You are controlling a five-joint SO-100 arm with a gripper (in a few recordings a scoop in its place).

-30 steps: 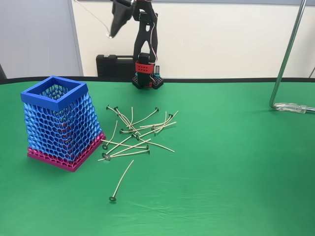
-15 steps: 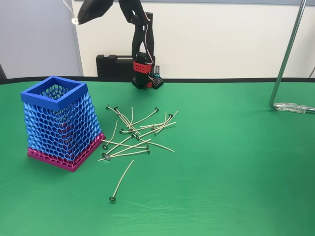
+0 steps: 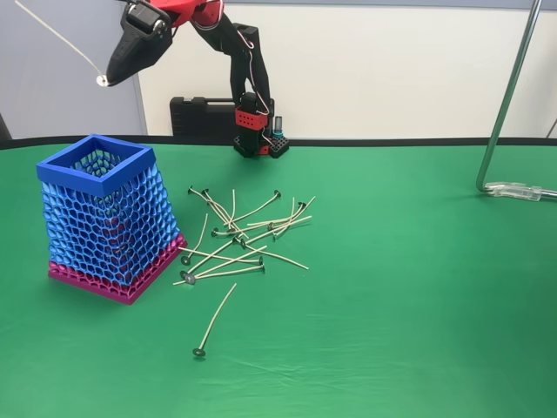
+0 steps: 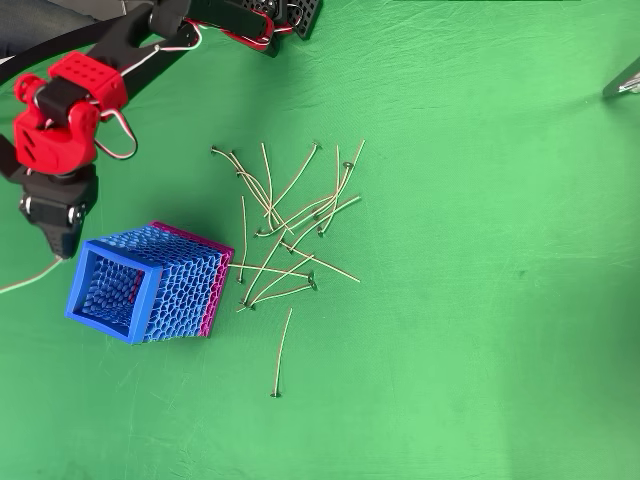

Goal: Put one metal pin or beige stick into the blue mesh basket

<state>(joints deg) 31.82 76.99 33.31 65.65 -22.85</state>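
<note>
Green cloth covers the bench (image 3: 418,287), which fills most of both views. At its far edge in the fixed view stands the arm's red and black base (image 3: 259,131), with a black case (image 3: 202,115) behind it against the wall. A metal stand (image 3: 509,104) rises at the right and bends onto the cloth.

On the left of the bench stands the blue mesh basket (image 3: 109,218), upright, its square blue rim open at the top and its magenta-pink base band on the cloth; from overhead (image 4: 145,282) its mouth lies toward the left.

The arm reaches up and to the left from its base. Its gripper (image 3: 117,71) hangs high above the bench, up and slightly behind the basket's rim in the fixed view; from overhead the gripper (image 4: 62,240) points down the picture, its tip just beside the basket's upper left corner.

The fingers are clamped on one beige stick (image 3: 57,37), gripped near its round head, which shows just beside the tip. The shaft slants up and to the left, away from the basket. From overhead the stick (image 4: 25,280) runs left from the tip to the picture's edge.

To the right of the basket a loose pile of sticks (image 3: 244,231) lies crossed on the cloth, a few near its base. One single stick (image 3: 215,318) lies apart, nearer the camera.
</note>
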